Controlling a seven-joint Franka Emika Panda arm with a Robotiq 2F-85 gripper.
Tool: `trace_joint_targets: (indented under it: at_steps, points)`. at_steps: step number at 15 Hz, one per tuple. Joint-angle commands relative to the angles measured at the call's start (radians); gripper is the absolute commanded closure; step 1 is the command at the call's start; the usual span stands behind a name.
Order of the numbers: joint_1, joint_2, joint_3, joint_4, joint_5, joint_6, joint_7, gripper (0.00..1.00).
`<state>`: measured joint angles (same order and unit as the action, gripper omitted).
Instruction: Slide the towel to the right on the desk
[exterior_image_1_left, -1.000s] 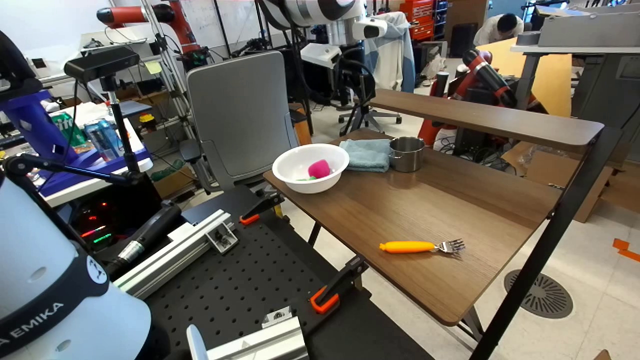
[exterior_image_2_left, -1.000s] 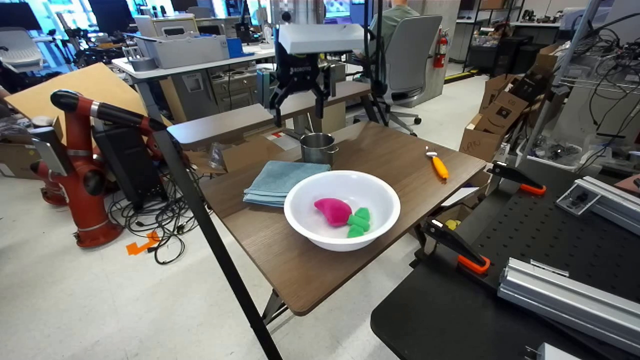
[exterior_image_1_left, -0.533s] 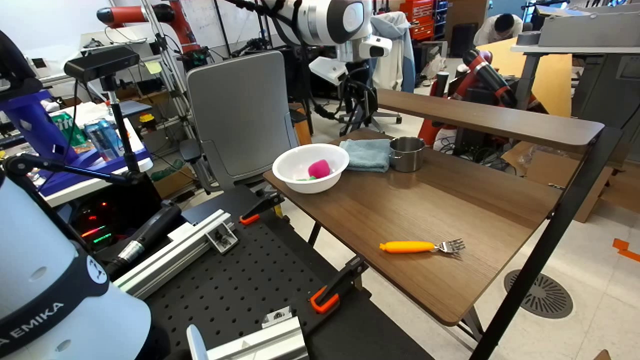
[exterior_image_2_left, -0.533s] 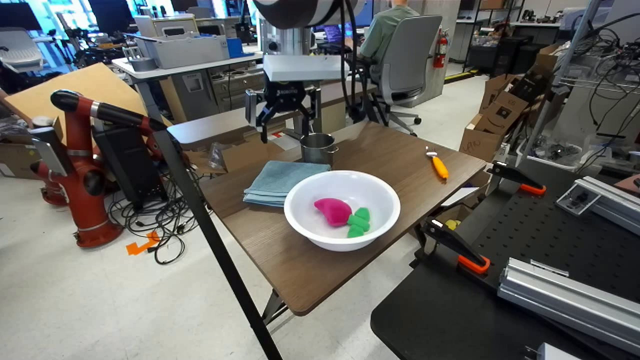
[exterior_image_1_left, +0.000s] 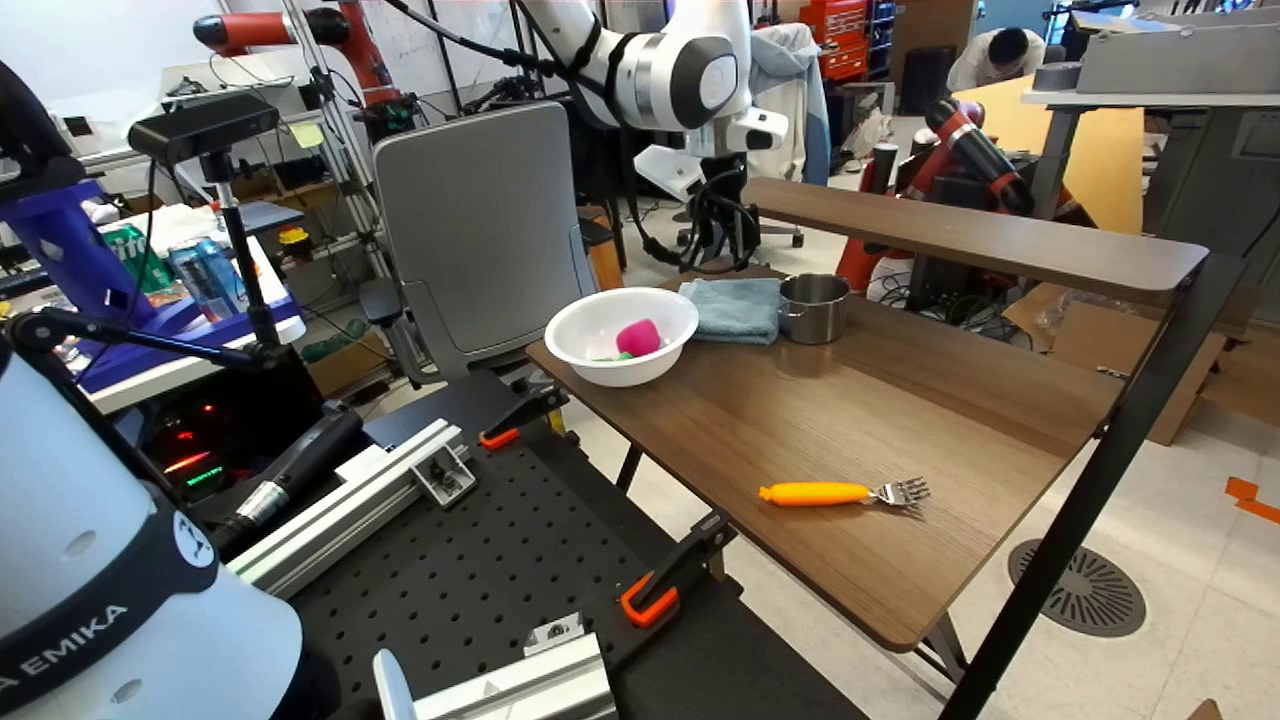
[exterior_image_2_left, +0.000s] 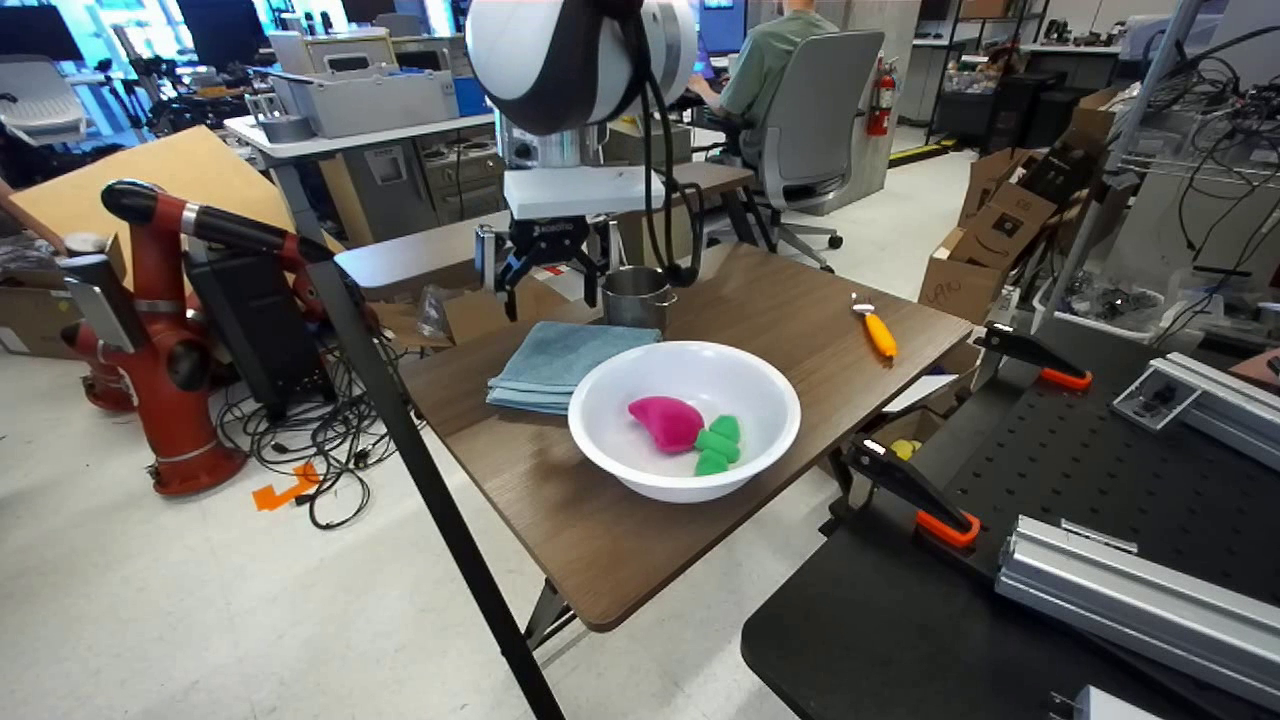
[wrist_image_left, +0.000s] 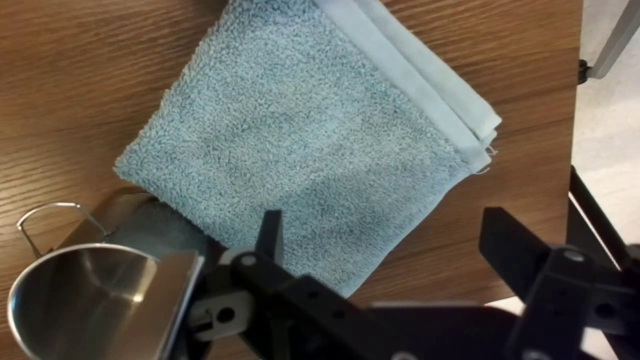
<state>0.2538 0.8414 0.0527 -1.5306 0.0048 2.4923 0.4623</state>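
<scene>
The towel is a folded grey-blue cloth lying flat on the brown desk (exterior_image_1_left: 870, 420), between the bowl and the metal cup. It shows in both exterior views (exterior_image_1_left: 735, 312) (exterior_image_2_left: 570, 358) and fills the middle of the wrist view (wrist_image_left: 300, 125). My gripper (exterior_image_2_left: 552, 302) is open and empty, above the far edge of the towel beside the cup. In the wrist view the open fingers (wrist_image_left: 384, 215) straddle a towel edge: one finger over the cloth, the other over bare wood. I see no contact with the towel. In an exterior view cables partly hide the gripper (exterior_image_1_left: 722, 235).
The metal cup (exterior_image_2_left: 635, 300) stands against the towel, close to a finger; it also shows in the wrist view (wrist_image_left: 75, 300). The white bowl (exterior_image_2_left: 612, 415) holds pink and green toys. An orange-handled fork (exterior_image_1_left: 815, 494) lies on the desk. The raised shelf (exterior_image_1_left: 960, 235) runs along one side.
My arm and gripper have come down toward the towel, also shifting sideways beside the cup. The gripper stays open. The towel, cup, bowl and fork have not moved.
</scene>
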Motion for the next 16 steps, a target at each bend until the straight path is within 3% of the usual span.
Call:
trace_joint_targets:
  at_steps: [1,16]
  points:
    - [0.016,0.076,-0.020,0.093,0.030,-0.032,0.006,0.00]
    - [0.006,0.192,-0.035,0.182,0.030,-0.137,0.001,0.00]
